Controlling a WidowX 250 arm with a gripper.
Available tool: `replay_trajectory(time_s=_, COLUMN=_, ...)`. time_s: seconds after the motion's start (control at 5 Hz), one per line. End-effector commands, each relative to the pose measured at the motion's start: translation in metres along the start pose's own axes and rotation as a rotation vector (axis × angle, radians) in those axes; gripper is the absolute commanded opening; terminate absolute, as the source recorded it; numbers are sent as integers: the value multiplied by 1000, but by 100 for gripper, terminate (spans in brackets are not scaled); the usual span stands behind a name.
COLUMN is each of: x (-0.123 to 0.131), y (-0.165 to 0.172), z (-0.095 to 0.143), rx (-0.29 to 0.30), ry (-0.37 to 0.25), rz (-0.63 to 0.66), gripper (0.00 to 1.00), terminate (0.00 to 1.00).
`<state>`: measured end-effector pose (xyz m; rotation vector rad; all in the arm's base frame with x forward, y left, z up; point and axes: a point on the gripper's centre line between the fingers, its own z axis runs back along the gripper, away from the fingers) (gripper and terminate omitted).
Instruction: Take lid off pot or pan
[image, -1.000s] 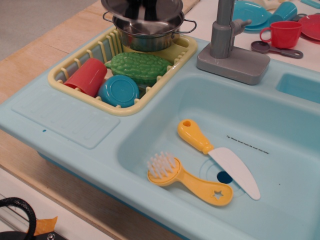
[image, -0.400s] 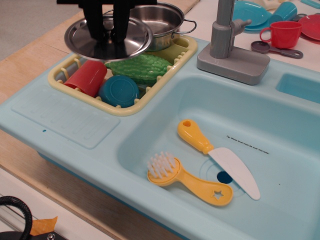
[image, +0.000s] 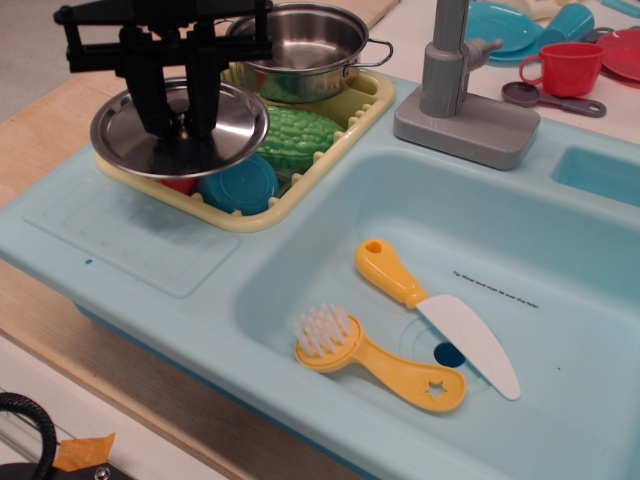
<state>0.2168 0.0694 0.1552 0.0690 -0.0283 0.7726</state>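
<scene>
My black gripper is shut on the knob of the shiny round steel lid and holds it in the air over the left end of the yellow dish rack. The lid hangs level, well clear of the pot. The small steel pot stands open at the back of the rack, its wire loop handle showing on the right. The lid hides most of a red cup below it.
In the rack lie a green bumpy vegetable and a blue cup. The light blue sink basin holds a yellow brush and a yellow-handled knife. A grey tap stands behind. Red and blue dishes sit at back right.
The gripper has carried the lid off the pot, to the left and downward toward the front. The pot is now uncovered.
</scene>
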Motion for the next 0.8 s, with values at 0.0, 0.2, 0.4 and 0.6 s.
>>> replay_trajectory(time_s=0.0, x=-1, y=11, z=-1, rx=-18, ry=-12, rz=38, gripper=0, terminate=0)
replay_trajectory(time_s=0.2, x=-2, y=13, z=-5, rx=-43, ry=3, rz=14, gripper=100, terminate=0)
replay_trajectory(time_s=0.4, x=-2, y=13, z=-5, rx=-43, ry=3, rz=14, gripper=100, terminate=0)
replay_trajectory(time_s=0.6, x=-2, y=13, z=-5, rx=-43, ry=3, rz=14, gripper=100, terminate=100)
